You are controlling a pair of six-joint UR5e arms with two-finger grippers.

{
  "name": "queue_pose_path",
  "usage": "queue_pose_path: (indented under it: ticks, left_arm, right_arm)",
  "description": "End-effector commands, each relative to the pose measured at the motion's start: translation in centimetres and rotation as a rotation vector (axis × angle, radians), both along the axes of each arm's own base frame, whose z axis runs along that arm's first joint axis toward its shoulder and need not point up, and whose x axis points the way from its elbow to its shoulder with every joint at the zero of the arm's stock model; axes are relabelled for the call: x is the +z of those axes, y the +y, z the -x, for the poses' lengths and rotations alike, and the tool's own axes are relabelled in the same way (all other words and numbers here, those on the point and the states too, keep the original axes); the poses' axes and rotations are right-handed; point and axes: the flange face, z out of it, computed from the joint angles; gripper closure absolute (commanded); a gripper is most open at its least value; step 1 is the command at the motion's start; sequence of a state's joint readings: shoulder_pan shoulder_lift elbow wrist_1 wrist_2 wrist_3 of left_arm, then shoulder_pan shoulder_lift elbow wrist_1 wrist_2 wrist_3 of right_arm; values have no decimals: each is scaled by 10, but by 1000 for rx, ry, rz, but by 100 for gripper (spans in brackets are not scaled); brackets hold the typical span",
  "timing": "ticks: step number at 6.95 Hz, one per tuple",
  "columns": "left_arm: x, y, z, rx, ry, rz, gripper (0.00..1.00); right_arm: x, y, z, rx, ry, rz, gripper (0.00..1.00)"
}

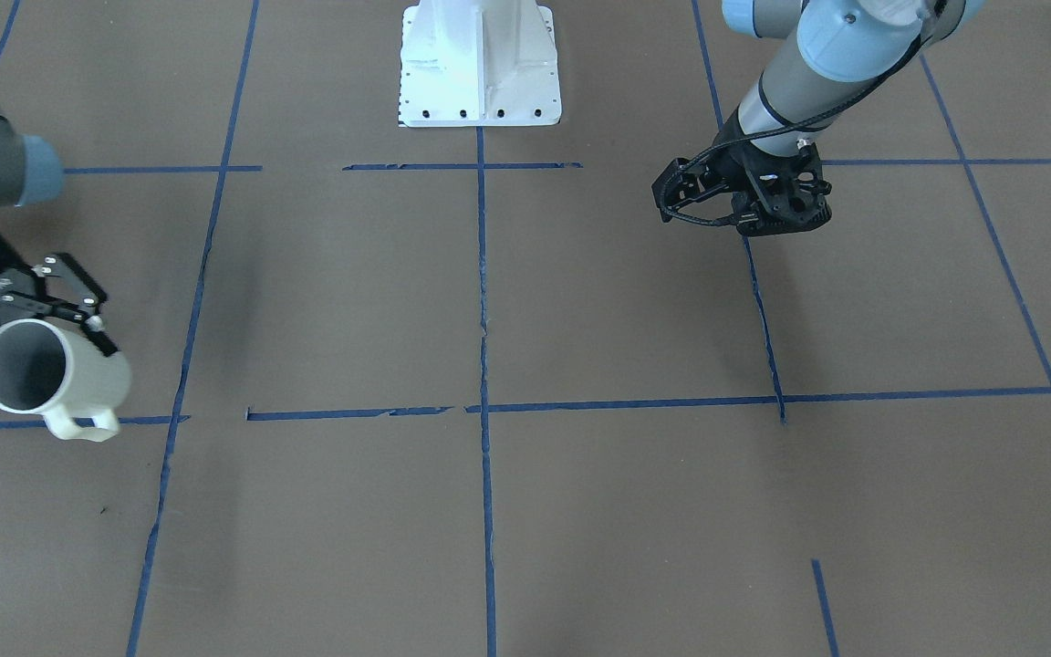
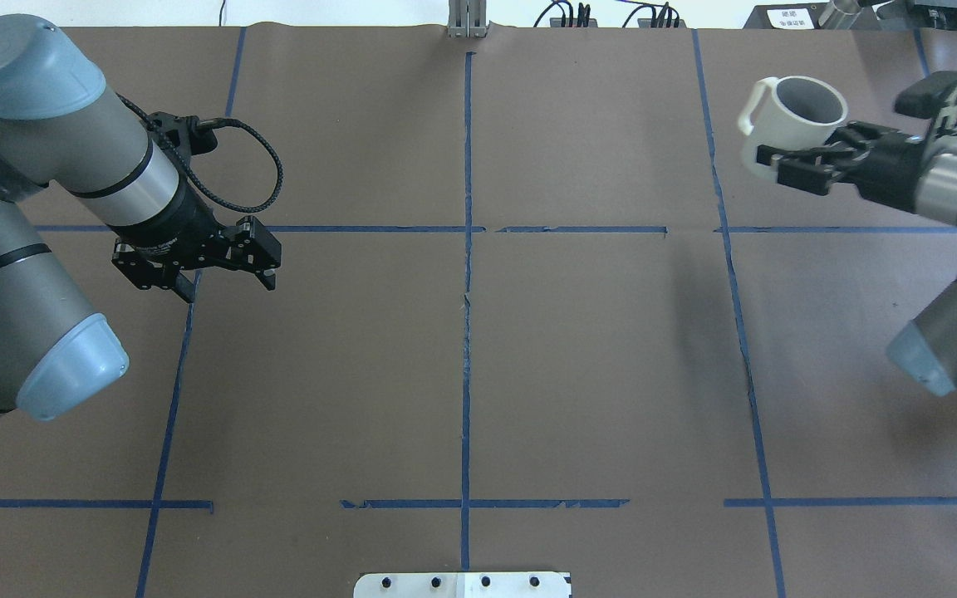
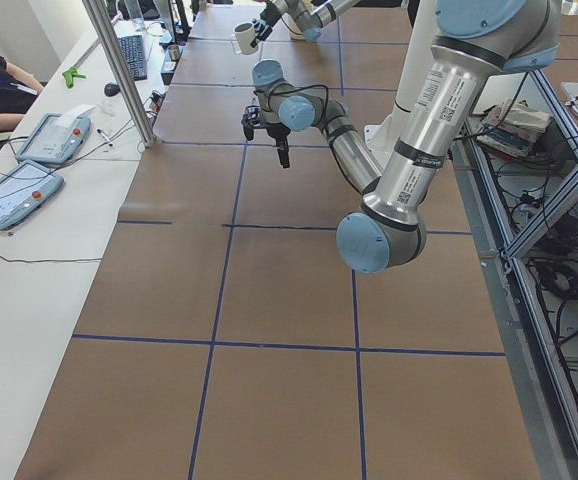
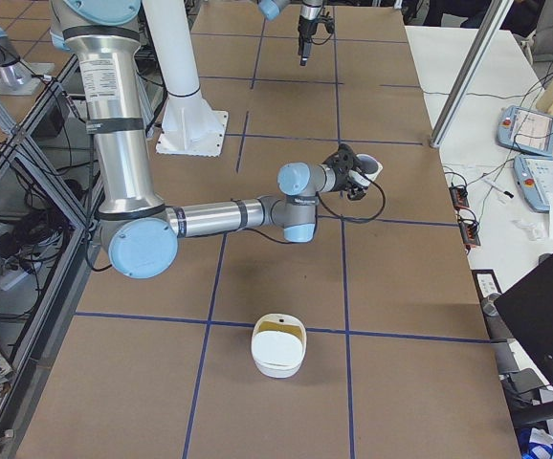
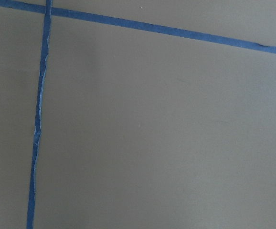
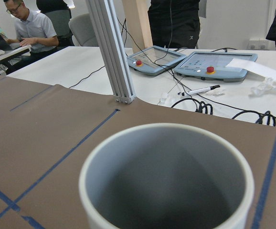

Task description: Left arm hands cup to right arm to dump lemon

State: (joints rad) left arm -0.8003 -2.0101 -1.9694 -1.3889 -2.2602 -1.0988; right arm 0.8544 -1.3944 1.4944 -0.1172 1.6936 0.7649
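My right gripper [image 2: 786,162], the boxy black one, is shut on the white cup [image 2: 794,116] and holds it above the table's far right part. The cup is tilted, its mouth toward the operators' side and its handle [image 1: 78,427] hanging down in the front view. The right wrist view looks into the cup [image 6: 166,176], whose grey inside shows nothing. No lemon shows in any view. My left gripper [image 2: 225,282], the skeletal black one, hangs open and empty above the table's left part, far from the cup. The left wrist view shows only the brown table and blue tape.
A white bowl [image 4: 278,346] with a yellowish inside stands on the table near the right end, short of the cup. The white robot base [image 1: 480,64] stands at the middle of the robot's edge. Operators' desks with pendants [image 4: 530,129] lie beyond the far edge.
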Motion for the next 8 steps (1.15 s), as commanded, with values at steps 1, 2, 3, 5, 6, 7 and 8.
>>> queue_pose_path:
  ticks: [1,2,3,5,6,7,8]
  left_arm:
    - [-14,1,-6,10,17,-17,0]
    - [-18,0,-7,7,20,-20,0]
    - [-34,-3,-13,-33,31,22,0]
    - [-74,-19,-33,-144,43,156,0]
    - [-96,-35,-51,-187,49,209,0]
    - [-108,-41,-57,-193,53,214,0]
    - [-113,-46,-63,-198,52,221,0]
  right_arm:
    - [-69,35,139,58,14,-11,72]
    - [-98,52,187,93,49,3,71]
    - [-140,70,228,185,131,-50,71]
    - [-161,85,261,208,248,-69,69]
    - [-201,79,278,208,270,-63,69]
    - [-219,83,289,219,295,-56,68]
    - [-221,89,293,225,291,-56,67]
